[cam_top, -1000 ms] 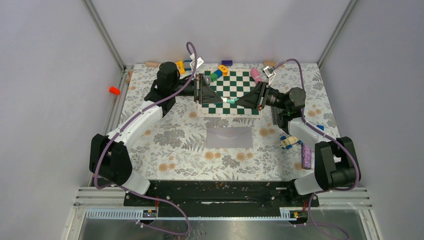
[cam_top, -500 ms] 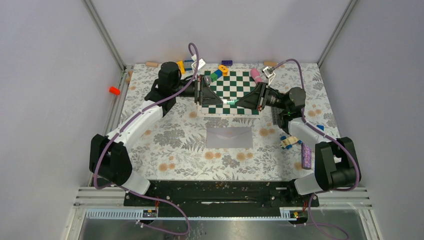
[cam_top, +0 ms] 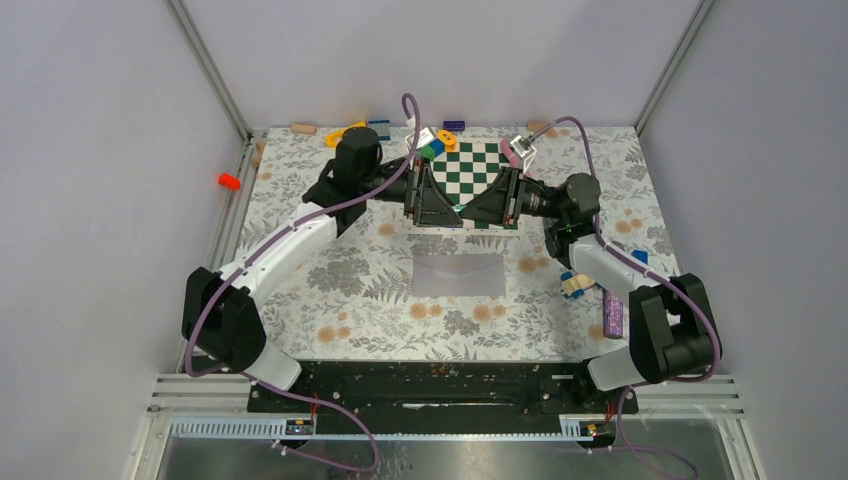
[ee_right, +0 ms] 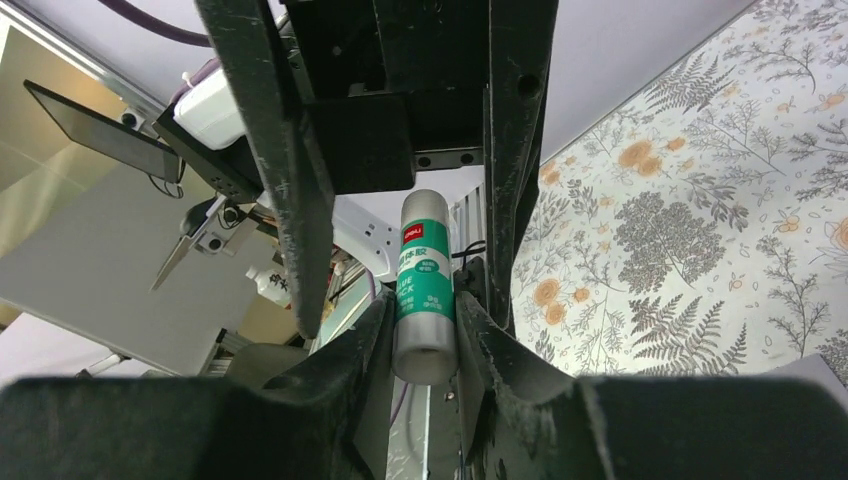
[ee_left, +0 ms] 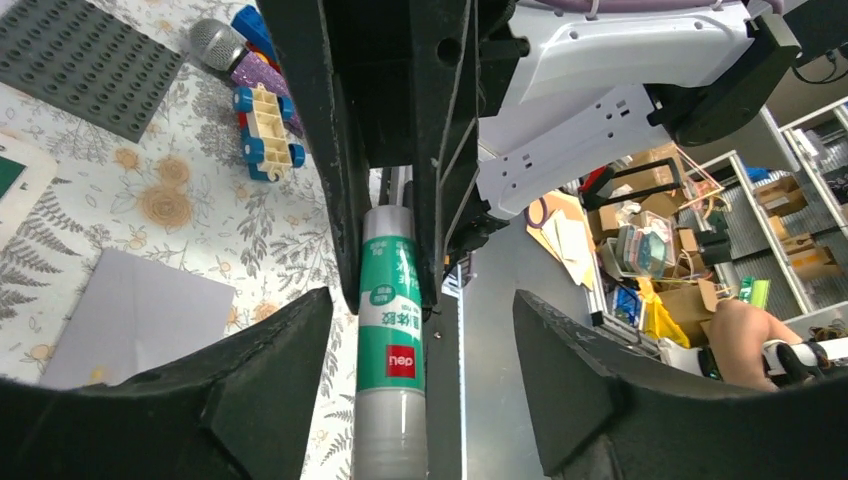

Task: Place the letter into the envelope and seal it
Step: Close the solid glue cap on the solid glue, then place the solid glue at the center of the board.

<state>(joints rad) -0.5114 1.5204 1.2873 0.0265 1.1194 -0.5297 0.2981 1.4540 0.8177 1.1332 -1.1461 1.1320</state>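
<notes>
The light grey envelope (cam_top: 458, 273) lies flat on the floral cloth in front of the checkerboard; it also shows in the left wrist view (ee_left: 130, 320). No separate letter shows. My right gripper (cam_top: 492, 200) (ee_right: 425, 310) is shut on a green and white glue stick (cam_top: 462, 207) (ee_right: 425, 290), held level above the board's near edge. My left gripper (cam_top: 432, 196) (ee_left: 420, 300) faces it, jaws wide open on either side of the stick's free end (ee_left: 390, 340), touching neither side.
A green and white checkerboard (cam_top: 470, 165) lies under both grippers, with small toys along its far edge. A dark grey studded plate (ee_left: 85, 65), a toy car (ee_left: 265, 125) and a purple microphone (cam_top: 613, 313) lie at the right. An orange piece (cam_top: 229, 181) lies off the cloth at the left.
My left gripper has opened, so its open jaws now straddle the glue stick. The right gripper shifted slightly left.
</notes>
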